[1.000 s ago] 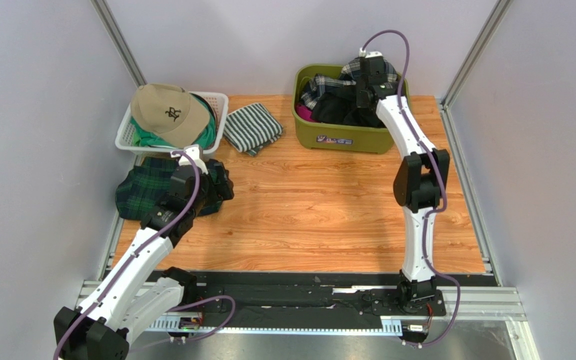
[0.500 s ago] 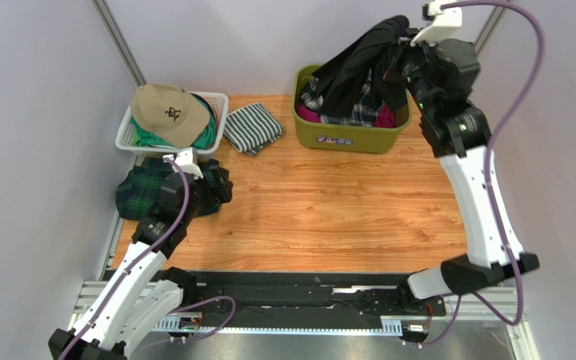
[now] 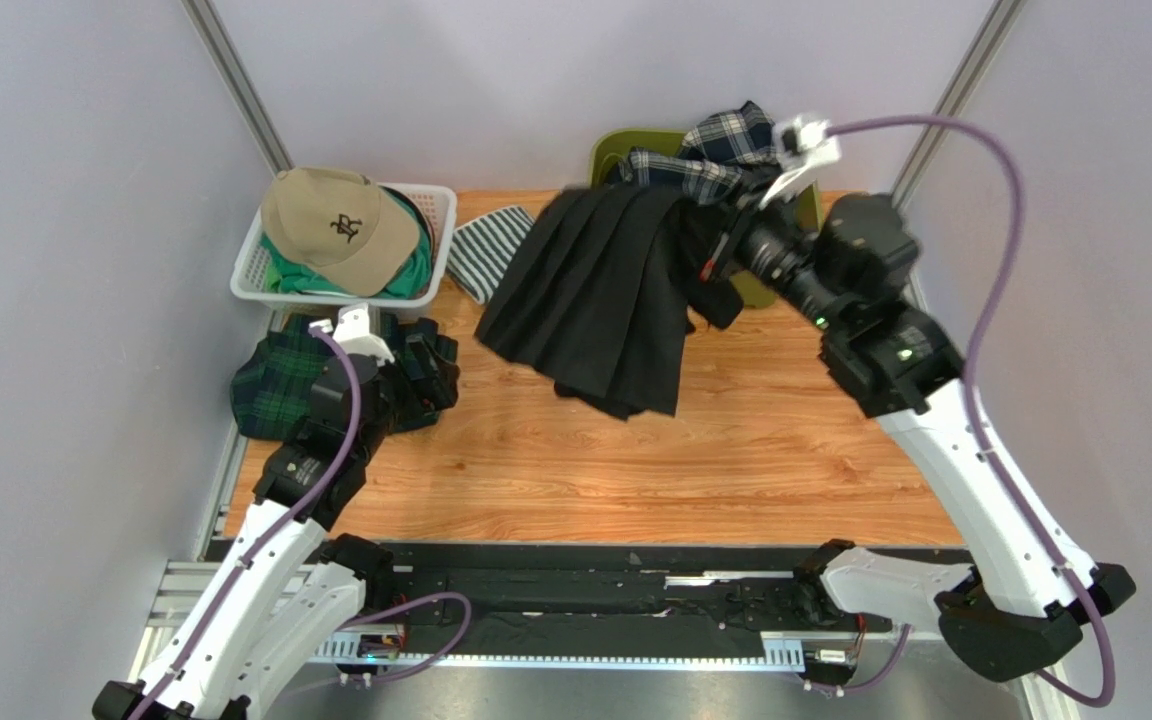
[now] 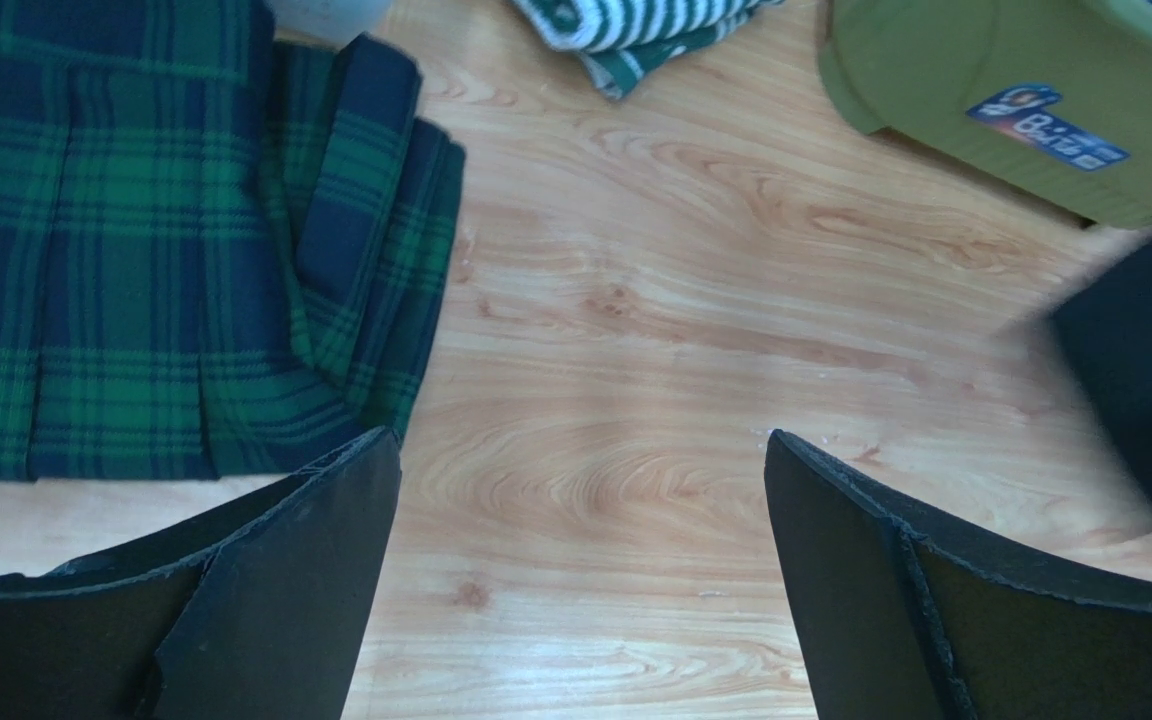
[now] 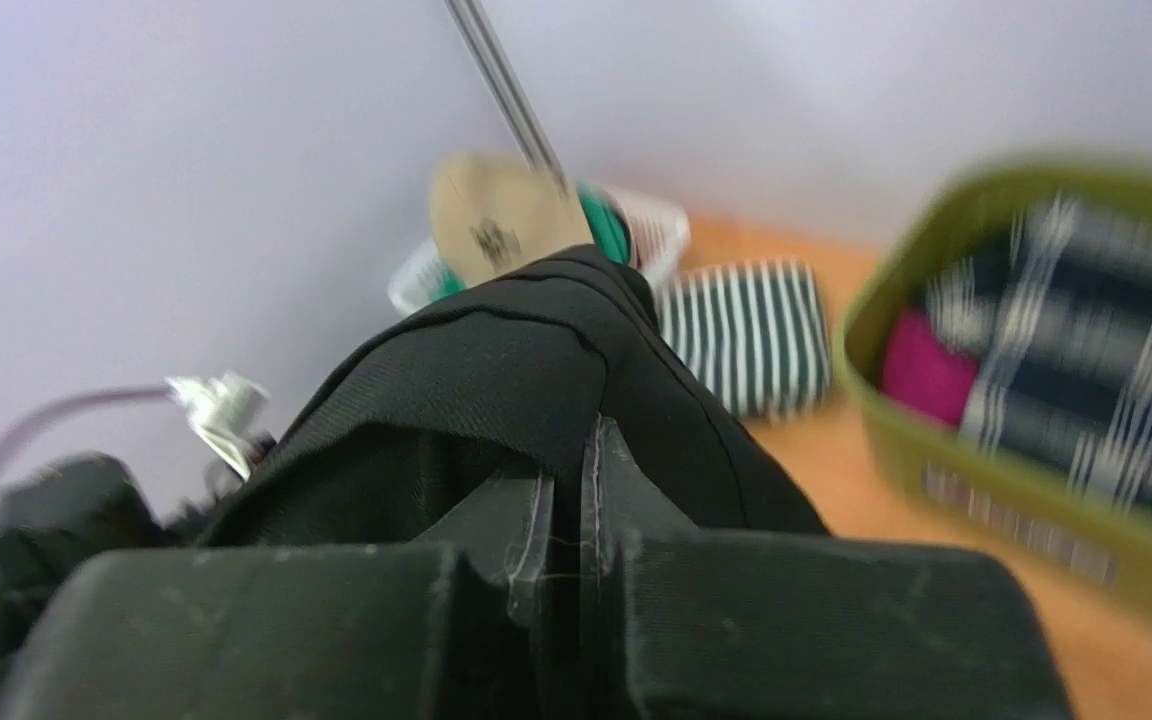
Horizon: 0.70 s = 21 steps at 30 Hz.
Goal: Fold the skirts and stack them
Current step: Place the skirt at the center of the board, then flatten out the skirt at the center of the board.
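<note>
plaid skirt [image 5: 1093, 375] in bin [image 5: 1018, 503], right end effector [image 5: 585, 488] clamps black skirt [image 3: 597, 293], left one [image 4: 579, 450] apart

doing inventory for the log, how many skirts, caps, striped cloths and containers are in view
skirts: 3 (tartan skirt, black skirt, plaid skirt)
cap: 1
striped cloth: 1
containers: 2 (white basket, green bin)
total: 7
</note>
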### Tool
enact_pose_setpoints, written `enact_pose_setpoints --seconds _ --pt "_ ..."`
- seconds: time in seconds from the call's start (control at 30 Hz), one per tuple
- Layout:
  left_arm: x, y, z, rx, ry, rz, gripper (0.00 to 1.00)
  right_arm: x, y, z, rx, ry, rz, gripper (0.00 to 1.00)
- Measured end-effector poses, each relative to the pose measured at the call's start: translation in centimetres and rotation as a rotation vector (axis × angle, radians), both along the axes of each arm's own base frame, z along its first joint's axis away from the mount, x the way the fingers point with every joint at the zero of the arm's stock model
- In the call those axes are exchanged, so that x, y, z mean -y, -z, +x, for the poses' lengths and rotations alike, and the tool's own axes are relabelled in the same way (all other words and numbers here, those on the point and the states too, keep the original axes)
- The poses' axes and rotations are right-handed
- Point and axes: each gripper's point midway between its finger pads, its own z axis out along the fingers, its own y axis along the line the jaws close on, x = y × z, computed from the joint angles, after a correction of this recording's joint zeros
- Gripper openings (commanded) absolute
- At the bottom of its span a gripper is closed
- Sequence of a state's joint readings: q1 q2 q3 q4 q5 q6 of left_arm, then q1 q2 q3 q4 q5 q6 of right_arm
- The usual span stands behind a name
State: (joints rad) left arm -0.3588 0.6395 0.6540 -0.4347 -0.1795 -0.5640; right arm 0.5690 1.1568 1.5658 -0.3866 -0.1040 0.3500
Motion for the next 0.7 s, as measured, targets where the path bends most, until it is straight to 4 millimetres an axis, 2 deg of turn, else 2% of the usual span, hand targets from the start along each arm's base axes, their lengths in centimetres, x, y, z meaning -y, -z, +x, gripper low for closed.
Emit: enact_pose_setpoints --seconds 0.07,0.1,0.2,0.27,0.3,0.37,0.5,0.63,0.7 --pt "-0.3 0.5 -0.1 -0.024 -0.022 -0.003 0.99 -0.5 6.8 1.0 -0.138 0.032 -0.046 0.37" --pt "-0.4 0.9 -0.2 -0.042 -0.033 -0.005 0.99 -0.4 10.1 1.4 -0.212 0.057 -0.076 0.61" --pt "-0.4 2.1 -0.4 -0.097 -0.048 -0.006 0.99 1.5 21.2 2.6 -0.455 0.214 -0.226 0.81" --pt "-0.2 3.0 -0.4 -0.136 -0.046 -0.005 0.99 4.0 27.3 2.4 -0.600 0.345 -0.353 0.86" --pt "0.0 3.6 -0.4 -0.161 -0.044 -0.005 0.99 5.1 29.0 2.1 -0.646 0.393 -0.403 0.88" --pt "0.5 4.4 -0.4 -0.201 -0.028 -0.011 0.99 7.4 31.6 1.2 -0.713 0.488 -0.493 0.89" --pt "2.0 6.6 -0.6 -0.305 0.027 -0.033 0.99 10.6 33.0 -0.3 -0.745 0.597 -0.540 0.92" --pt "4.1 7.7 -1.3 -0.373 0.112 -0.085 0.98 14.4 34.6 -0.9 -0.810 0.692 -0.468 0.89" --pt "5.8 8.2 -2.1 -0.397 0.178 -0.109 0.97 15.8 36.2 -0.8 -0.879 0.701 -0.379 0.89"
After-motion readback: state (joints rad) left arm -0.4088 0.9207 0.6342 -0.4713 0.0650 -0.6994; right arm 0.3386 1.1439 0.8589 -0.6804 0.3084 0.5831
